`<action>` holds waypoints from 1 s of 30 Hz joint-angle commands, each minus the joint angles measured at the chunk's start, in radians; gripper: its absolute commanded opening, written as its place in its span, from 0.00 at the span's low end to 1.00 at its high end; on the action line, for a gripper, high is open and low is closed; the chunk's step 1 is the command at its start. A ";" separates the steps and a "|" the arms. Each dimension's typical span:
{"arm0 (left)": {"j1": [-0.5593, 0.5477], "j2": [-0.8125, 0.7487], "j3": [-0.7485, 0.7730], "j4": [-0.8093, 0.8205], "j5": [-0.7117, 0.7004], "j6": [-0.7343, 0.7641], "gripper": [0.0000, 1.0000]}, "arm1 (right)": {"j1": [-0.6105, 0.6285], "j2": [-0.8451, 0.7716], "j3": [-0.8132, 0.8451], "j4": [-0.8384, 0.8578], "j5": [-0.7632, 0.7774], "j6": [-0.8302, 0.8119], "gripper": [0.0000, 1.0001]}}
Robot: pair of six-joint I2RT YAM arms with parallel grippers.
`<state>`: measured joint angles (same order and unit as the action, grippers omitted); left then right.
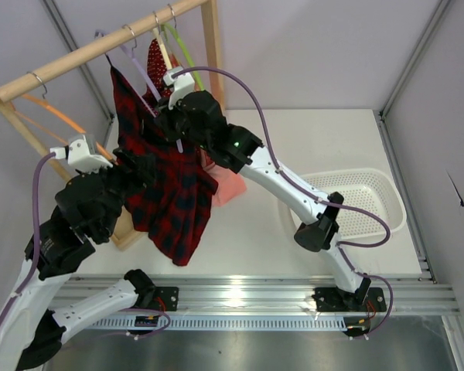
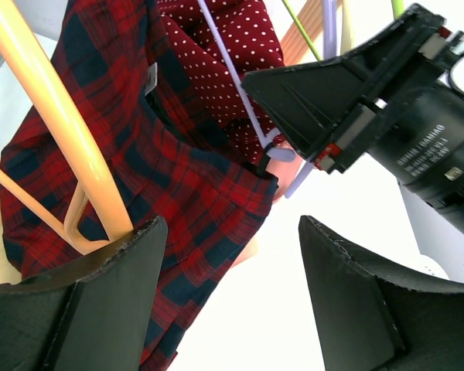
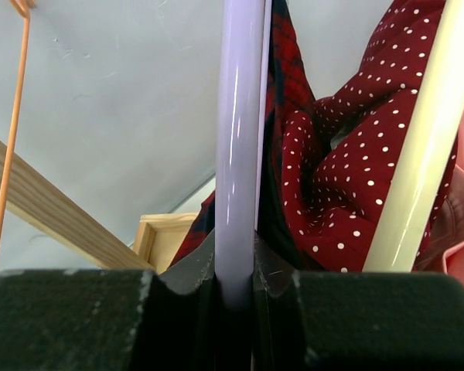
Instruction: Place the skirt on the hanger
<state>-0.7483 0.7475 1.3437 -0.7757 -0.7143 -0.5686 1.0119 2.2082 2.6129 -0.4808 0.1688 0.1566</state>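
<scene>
We see skirt (image 1: 166, 193) hanging below wooden rail (image 1: 100, 46), against hanger (image 3: 240, 139). Right jaws clamped on hanger bar under rail, skirt fabric just behind them. Left jaws apart, gripping nothing. Skirt spreads just beyond them, orange hanger (image 2: 54, 116) beside one finger.

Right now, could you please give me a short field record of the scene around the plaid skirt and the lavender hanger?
Skirt: red and navy plaid fabric skirt, hanging down, its upper edge meeting a clip on the hanger
Hanger: thin pale lavender plastic hanger, on the wooden rail
Right gripper: shut on the lavender hanger's bar
Left gripper: open, holding nothing, beside the orange hanger
Neighbours: red white-dotted garment, cream hanger
Table: white plastic basket to the right
</scene>
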 commanded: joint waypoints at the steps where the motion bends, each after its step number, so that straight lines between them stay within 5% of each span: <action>1: 0.012 -0.016 -0.024 -0.034 -0.005 0.032 0.76 | -0.001 0.004 0.084 0.215 0.028 -0.002 0.00; 13: 0.012 -0.048 -0.048 0.006 -0.007 0.085 0.78 | -0.007 0.042 0.084 0.229 0.032 0.026 0.00; 15: 0.012 -0.045 -0.052 0.013 0.007 0.090 0.78 | -0.006 0.045 0.085 0.235 0.032 0.032 0.10; 16: 0.012 -0.045 -0.055 0.019 0.019 0.090 0.78 | -0.006 0.044 0.084 0.237 0.028 0.034 0.30; 18: 0.012 -0.043 -0.060 0.021 0.027 0.092 0.78 | -0.004 0.036 0.087 0.237 0.024 0.031 0.49; 22: 0.012 -0.045 -0.063 0.032 0.032 0.093 0.78 | 0.014 -0.011 0.079 0.228 0.026 -0.017 0.64; 30: 0.012 -0.033 -0.012 0.044 0.061 0.110 0.79 | 0.080 -0.172 0.044 0.183 0.109 -0.140 0.76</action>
<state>-0.7483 0.7017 1.2984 -0.7204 -0.6647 -0.4931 1.0626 2.1761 2.6423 -0.3290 0.2260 0.0883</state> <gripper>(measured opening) 0.782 0.757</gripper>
